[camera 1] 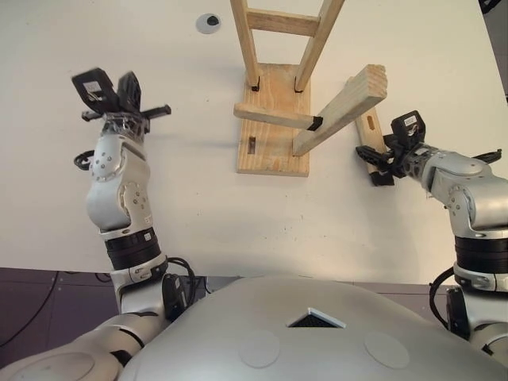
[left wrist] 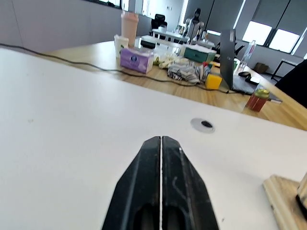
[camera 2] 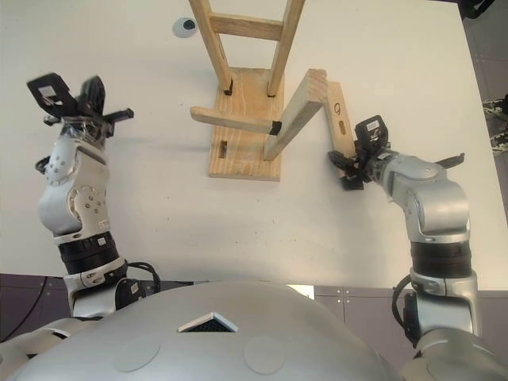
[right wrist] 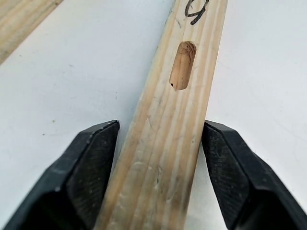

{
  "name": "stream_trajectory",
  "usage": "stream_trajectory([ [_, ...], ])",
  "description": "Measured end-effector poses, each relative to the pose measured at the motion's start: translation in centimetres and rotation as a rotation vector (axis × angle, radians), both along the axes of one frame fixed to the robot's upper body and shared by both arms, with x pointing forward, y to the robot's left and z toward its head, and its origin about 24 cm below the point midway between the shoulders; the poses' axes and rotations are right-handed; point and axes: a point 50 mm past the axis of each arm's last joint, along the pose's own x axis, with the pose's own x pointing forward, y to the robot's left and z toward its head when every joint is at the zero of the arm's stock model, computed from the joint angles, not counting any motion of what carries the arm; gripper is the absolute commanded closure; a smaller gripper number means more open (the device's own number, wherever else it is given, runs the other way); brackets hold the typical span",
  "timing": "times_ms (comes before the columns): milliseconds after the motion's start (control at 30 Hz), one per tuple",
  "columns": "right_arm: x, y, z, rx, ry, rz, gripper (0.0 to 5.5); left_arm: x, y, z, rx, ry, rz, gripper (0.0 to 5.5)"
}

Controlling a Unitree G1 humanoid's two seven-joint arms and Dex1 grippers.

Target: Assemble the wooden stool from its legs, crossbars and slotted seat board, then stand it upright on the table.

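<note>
The slotted seat board (camera 1: 274, 155) lies flat on the white table. Two legs joined by a crossbar (camera 1: 282, 22) stand in its far slots. A thick leg (camera 1: 341, 107) leans over the board's right edge, joined to a bar (camera 1: 266, 115) that runs across the board. To the right a loose slotted leg (right wrist: 177, 120) lies on the table. My right gripper (right wrist: 160, 124) is open at its near end, a finger close on each side. My left gripper (left wrist: 161, 143) hovers shut and empty, well left of the board.
A small grey round cap (camera 1: 209, 22) is set in the table beyond the left gripper. The table's right edge (camera 1: 502, 71) runs near the right arm. A cluttered desk (left wrist: 192, 62) stands beyond the table. Bare table lies between the left gripper and the board.
</note>
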Motion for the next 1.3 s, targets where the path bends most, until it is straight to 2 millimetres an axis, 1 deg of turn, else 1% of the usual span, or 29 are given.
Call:
stream_trajectory([
  [100,0.8,-0.8,0.1,-0.025,-0.013,0.003,3.35,-0.1,-0.2,2.5,-0.037,-0.134,-0.004,5.5],
  [233,1.0,-1.1,-0.1,-0.044,-0.054,0.001,3.42,0.0,-0.2,4.9,-0.079,-0.278,-0.062,5.5],
  [300,0.7,-1.6,-0.2,-0.054,-0.097,-0.044,3.44,0.3,-0.6,5.7,-0.1,-0.321,-0.099,5.5],
  [333,0.8,-1.6,-0.3,-0.033,-0.135,-0.079,3.44,0.5,-1.1,6.0,-0.112,-0.337,-0.136,5.5],
  [367,1.5,-1.4,0.0,0.0,-0.191,-0.102,3.44,0.5,-1.6,6.1,-0.123,-0.351,-0.188,5.31],
  [400,2.6,-1.3,1.1,0.007,-0.254,-0.109,3.44,0.6,-2.3,6.3,-0.136,-0.36,-0.24,5.21],
  [467,5.8,-1.0,4.9,0.043,-0.414,-0.14,3.44,0.3,-3.1,6.7,-0.188,-0.394,-0.33,4.82],
  [500,7.8,-0.3,8.2,0.083,-0.533,-0.121,3.44,0.1,-3.3,6.9,-0.232,-0.415,-0.376,4.62],
  [533,9.0,0.5,11.2,0.122,-0.634,-0.09,3.44,0.0,-3.5,7.1,-0.269,-0.431,-0.419,4.5],
  [567,9.7,1.8,15.7,0.206,-0.783,0.003,3.44,-0.1,-3.6,7.6,-0.328,-0.457,-0.487,4.34],
  [600,9.6,3.1,19.0,0.291,-0.889,0.124,3.44,0.1,-3.6,8.7,-0.349,-0.489,-0.551,4.18],
  [633,9.1,4.4,21.4,0.376,-0.95,0.268,3.44,0.1,-3.7,10.0,-0.373,-0.529,-0.62,4.09],
  [667,8.5,5.6,22.9,0.46,-0.971,0.416,3.44,-0.1,-4.0,11.3,-0.405,-0.57,-0.708,3.93],
  [700,8.0,6.7,23.6,0.548,-0.944,0.576,3.45,-0.4,-4.3,12.5,-0.451,-0.602,-0.809,3.75],
  [733,7.7,7.6,23.6,0.613,-0.905,0.678,3.45,-0.7,-4.5,13.4,-0.494,-0.628,-0.887,3.64],
  [767,7.3,9.0,23.3,0.72,-0.818,0.81,3.45,-1.0,-4.5,14.6,-0.542,-0.66,-0.968,3.5],
  [833,6.7,10.2,23.7,0.822,-0.756,0.922,3.45,-1.4,-4.1,15.8,-0.586,-0.702,-1.02,3.29],
  [867,6.1,11.0,24.1,0.897,-0.714,1.01,3.45,-1.6,-3.9,16.4,-0.613,-0.722,-1.044,3.14],
  [933,5.5,11.6,24.6,0.958,-0.644,1.111,3.45,-2.1,-4.0,17.3,-0.652,-0.743,-1.118,2.85],
  [967,5.3,11.7,24.6,0.975,-0.619,1.13,3.45,-2.3,-4.1,17.7,-0.657,-0.741,-1.149,2.69],
  [1000,5.3,11.7,24.5,0.982,-0.593,1.143,3.45,-2.5,-4.4,18.2,-0.664,-0.74,-1.19,2.65],
  [1133,5.2,12.4,23.9,0.989,-0.513,1.181,3.45,-2.8,-4.6,19.2,-0.639,-0.741,-1.225,2.65],
  [1300,5.1,13.4,23.3,0.982,-0.439,1.254,3.46,-3.9,-6.0,19.6,-0.575,-0.723,-1.273,2.65],
])
